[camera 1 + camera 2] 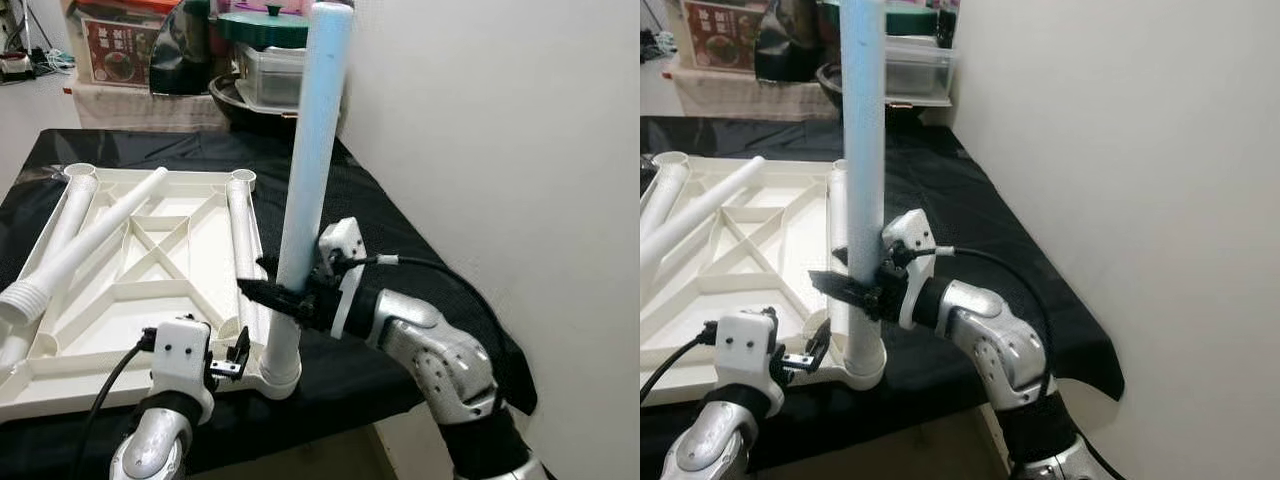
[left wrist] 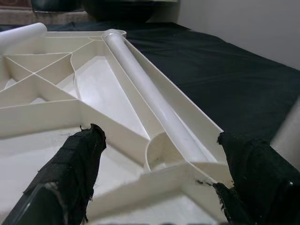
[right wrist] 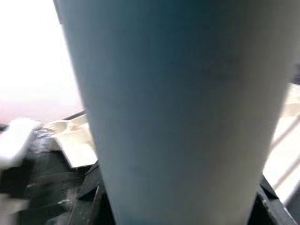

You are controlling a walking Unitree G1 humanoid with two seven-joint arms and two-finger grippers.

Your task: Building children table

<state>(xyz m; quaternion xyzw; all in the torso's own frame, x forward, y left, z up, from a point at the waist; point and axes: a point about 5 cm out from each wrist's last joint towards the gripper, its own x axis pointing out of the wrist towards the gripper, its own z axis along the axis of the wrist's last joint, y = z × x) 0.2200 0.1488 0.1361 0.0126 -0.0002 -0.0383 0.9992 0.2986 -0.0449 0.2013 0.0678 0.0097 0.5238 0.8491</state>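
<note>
A white tabletop (image 1: 120,320) lies underside up on a black cloth (image 1: 400,230). One long white leg (image 1: 305,170) stands upright in the near right corner socket (image 1: 280,375). My right gripper (image 1: 283,292) is shut on this leg low down, and the leg (image 3: 178,112) looms large in the right wrist view. A second leg (image 1: 240,240) lies along the tabletop's right rim, and two more legs (image 1: 90,245) rest across its left half. My left gripper (image 1: 228,362) hangs open just before the near rim, left of the socket, its fingertips (image 2: 70,173) wide apart.
A white wall rises close on the right. Behind the table stand a pot with a green lid (image 1: 265,25), a clear container (image 1: 270,70) and a printed box (image 1: 118,50). The cloth drops off at the table's near and right edges.
</note>
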